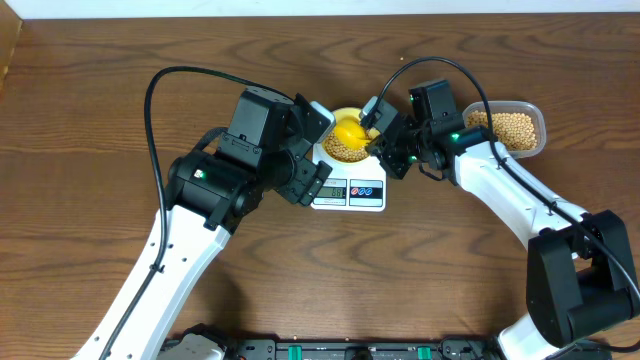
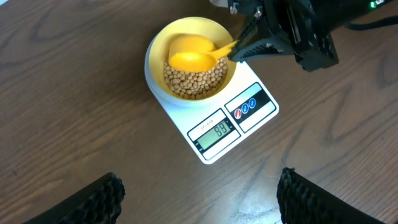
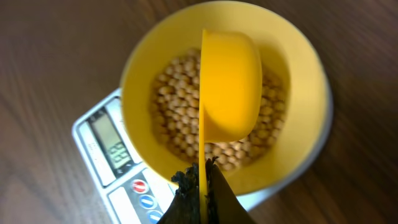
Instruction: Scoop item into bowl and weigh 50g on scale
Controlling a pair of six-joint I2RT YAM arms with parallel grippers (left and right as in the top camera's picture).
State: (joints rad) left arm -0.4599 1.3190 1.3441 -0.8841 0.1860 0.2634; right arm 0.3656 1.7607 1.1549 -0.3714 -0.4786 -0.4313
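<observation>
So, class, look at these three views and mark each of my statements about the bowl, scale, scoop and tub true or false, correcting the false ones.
1. The bowl stands on the scale. True.
2. The left gripper holds the yellow scoop. False: the right gripper has its jaws shut on the scoop's handle, and the left gripper's jaws are open and empty.
3. The bowl is empty. False: beans lie in it, under the scoop.
4. The clear tub at the right of the table holds beans. True.
</observation>
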